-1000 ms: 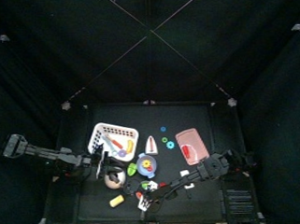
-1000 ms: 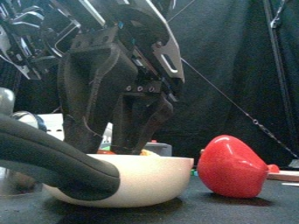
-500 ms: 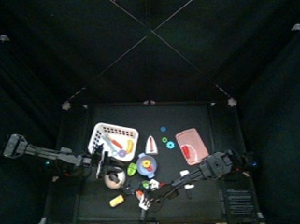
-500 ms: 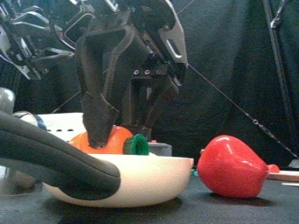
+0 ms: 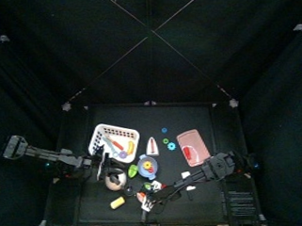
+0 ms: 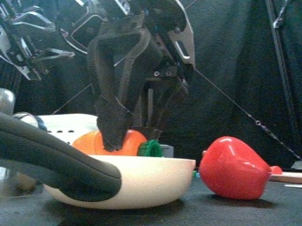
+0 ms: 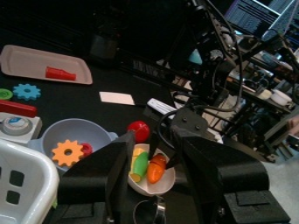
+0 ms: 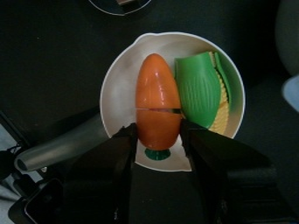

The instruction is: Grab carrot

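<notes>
The orange carrot (image 8: 158,101) with a green top is held over a white bowl (image 8: 122,61) beside a green-husked corn cob (image 8: 208,83). My right gripper (image 8: 163,156) hangs just over the bowl, its jaws gripping the carrot near its green end. In the front view the carrot (image 6: 101,141) shows above the bowl's rim (image 6: 118,172), between the right gripper's fingers (image 6: 113,124). My left gripper (image 7: 158,188) is open and empty, held back from the bowl at the table's left (image 5: 100,164).
A red pepper-like toy (image 6: 236,168) lies right of the bowl. A grey-blue bowl (image 7: 52,131) holds an orange gear. A pink tray (image 7: 35,57) and a white basket (image 7: 24,184) stand further back. A dark grey pan handle crosses in front of the bowl.
In the front view the right gripper has risen a little, and the carrot now shows between its fingers. The left arm has barely moved.
</notes>
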You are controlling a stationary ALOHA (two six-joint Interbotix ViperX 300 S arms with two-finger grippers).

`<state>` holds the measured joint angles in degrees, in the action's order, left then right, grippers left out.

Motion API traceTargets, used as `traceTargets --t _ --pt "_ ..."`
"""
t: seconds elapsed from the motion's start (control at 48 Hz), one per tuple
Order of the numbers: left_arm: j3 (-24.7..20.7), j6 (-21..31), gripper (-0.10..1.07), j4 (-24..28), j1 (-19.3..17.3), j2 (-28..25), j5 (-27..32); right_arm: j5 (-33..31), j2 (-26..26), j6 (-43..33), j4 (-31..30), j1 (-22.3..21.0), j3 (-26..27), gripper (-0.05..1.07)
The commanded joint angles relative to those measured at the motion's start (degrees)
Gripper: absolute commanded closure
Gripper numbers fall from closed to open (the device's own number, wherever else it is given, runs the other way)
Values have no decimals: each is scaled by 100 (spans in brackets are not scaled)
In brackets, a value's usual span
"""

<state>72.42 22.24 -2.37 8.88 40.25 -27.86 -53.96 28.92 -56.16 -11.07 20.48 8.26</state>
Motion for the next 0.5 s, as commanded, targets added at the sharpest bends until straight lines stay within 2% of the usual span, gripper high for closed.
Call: traceTargets --t 0.0,0.479 --pt "-62 -18 19 9 0 0 -18 44 -334 0 -18 0 70 45" --pt "-62 -26 19 18 9 0 -18 44 -334 -18 -18 26 105 45"
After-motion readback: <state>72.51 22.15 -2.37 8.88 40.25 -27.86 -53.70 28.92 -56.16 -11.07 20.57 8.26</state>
